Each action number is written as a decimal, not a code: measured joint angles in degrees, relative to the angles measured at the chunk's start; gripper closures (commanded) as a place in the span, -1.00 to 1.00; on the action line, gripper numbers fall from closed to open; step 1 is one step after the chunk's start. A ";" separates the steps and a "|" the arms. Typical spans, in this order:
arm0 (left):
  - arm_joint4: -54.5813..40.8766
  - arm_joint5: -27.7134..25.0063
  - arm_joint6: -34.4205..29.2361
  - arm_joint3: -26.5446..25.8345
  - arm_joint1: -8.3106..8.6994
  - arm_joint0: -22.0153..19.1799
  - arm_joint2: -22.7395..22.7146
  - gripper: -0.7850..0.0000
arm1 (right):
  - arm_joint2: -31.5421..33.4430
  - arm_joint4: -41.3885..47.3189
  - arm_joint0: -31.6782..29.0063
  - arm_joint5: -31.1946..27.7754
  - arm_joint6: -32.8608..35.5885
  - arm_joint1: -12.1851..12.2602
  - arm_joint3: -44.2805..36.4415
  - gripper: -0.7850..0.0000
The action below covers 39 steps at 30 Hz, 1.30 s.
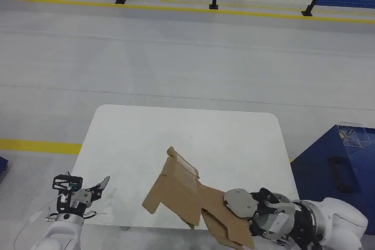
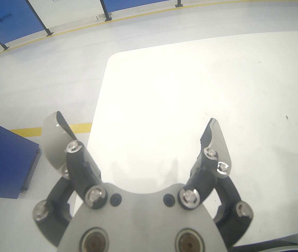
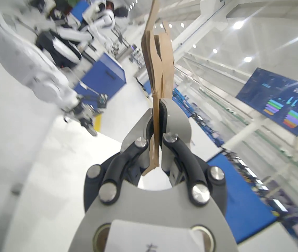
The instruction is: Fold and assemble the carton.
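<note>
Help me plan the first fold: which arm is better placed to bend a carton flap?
Left, probably. The right tool is shut on the flat brown cardboard carton, holding it; the left tool is open and empty at the white table edge.

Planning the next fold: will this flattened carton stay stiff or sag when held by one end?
Probably fairly stiff: the carton juts from the right gripper without visibly drooping. Likely light, since jaws pinching one edge carry it. Its layers splay at the far end, so flaps may swing if pushed.
</note>
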 measured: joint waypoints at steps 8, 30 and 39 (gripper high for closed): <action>0.00 0.00 0.00 0.00 0.00 0.00 0.00 -1.00 | -11.74 51.77 3.31 -3.34 27.06 4.78 10.43 1.00; 0.00 0.00 0.00 0.00 0.00 0.00 0.00 -1.00 | -31.24 138.26 17.93 7.32 83.74 9.67 31.17 1.00; 0.00 0.00 0.00 0.00 0.00 0.00 0.00 -1.00 | -31.24 138.28 17.93 7.32 83.75 9.67 31.17 1.00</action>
